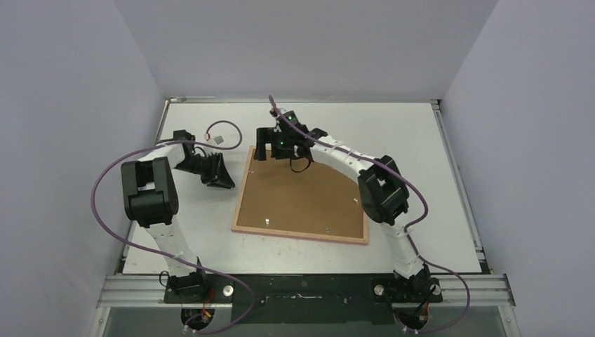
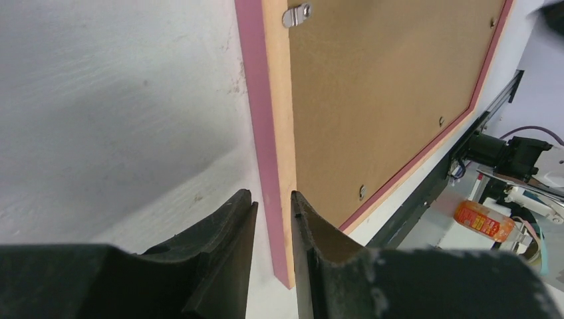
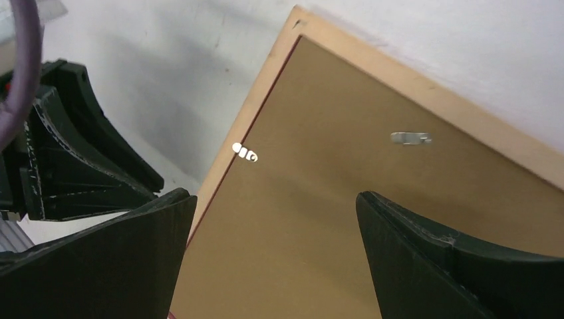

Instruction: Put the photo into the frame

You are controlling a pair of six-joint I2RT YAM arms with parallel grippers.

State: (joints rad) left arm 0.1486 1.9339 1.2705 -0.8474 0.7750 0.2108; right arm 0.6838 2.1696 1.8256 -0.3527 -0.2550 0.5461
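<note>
The frame [image 1: 302, 235], pink-bordered, lies face down at the table's middle with the brown backing panel [image 1: 302, 193] set in it. The photo is hidden. My left gripper [image 1: 214, 172] sits low on the table just left of the frame's left edge. In the left wrist view its jaws [image 2: 274, 199] stand narrowly apart and empty, and the pink border [image 2: 263, 133] shows through the gap. My right gripper [image 1: 277, 151] hovers wide open over the backing [image 3: 319, 199] near the frame's far left corner [image 3: 299, 16], holding nothing.
Small metal turn clips [image 3: 410, 138] sit along the backing's edges [image 2: 296, 13]. A small white connector on a purple cable [image 1: 219, 138] lies at the far left. Grey walls enclose the table. A metal rail [image 1: 309, 288] runs along the near edge.
</note>
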